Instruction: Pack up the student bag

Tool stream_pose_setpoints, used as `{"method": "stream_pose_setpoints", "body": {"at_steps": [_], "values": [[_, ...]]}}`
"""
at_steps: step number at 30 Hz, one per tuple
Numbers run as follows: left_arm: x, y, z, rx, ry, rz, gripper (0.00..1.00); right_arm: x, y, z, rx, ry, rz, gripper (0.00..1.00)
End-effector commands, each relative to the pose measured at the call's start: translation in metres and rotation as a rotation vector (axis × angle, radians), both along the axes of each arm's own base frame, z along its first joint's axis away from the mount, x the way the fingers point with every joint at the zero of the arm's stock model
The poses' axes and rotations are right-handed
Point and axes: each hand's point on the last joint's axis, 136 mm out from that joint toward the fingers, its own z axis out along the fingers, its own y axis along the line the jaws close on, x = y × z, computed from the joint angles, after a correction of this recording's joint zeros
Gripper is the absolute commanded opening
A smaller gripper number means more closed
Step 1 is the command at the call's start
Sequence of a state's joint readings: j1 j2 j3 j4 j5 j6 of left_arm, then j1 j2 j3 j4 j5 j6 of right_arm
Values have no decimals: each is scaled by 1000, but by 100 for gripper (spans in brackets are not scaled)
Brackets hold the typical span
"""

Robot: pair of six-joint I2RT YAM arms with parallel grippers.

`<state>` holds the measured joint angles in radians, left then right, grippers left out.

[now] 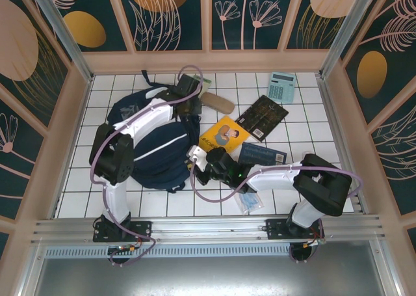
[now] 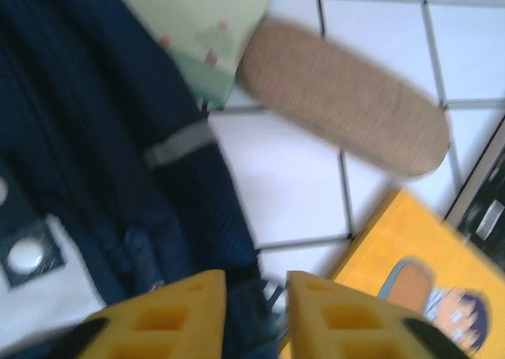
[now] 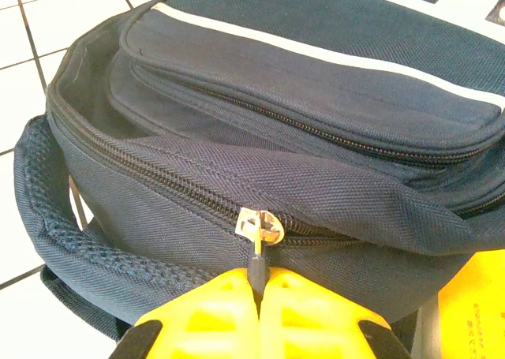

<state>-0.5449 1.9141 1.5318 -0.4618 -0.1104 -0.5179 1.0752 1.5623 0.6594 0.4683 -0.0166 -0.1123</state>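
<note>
Right gripper [image 3: 259, 286] tight on zipper pull [image 3: 258, 241] at student bag [image 3: 316, 130] edge

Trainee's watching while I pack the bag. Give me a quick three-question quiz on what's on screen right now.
1. True or false: the right hand is shut on the bag's zip pull.
2. Which thing lies nearest the table's far right corner? A calculator; B tan case; C yellow book.
3. Fill in: the stripe across the bag is ___.
Key: 1 true; 2 A; 3 white.
</note>
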Motion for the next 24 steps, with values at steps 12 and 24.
{"method": "stream_pose_setpoints", "body": {"at_steps": [12,24], "values": [[-138,58,33,-239,-126,167,43,-8,-17,50,229,75,-32,33],[-219,18,17,-354,-144,178,43,60,-39,71,337,198,-350,37]]}}
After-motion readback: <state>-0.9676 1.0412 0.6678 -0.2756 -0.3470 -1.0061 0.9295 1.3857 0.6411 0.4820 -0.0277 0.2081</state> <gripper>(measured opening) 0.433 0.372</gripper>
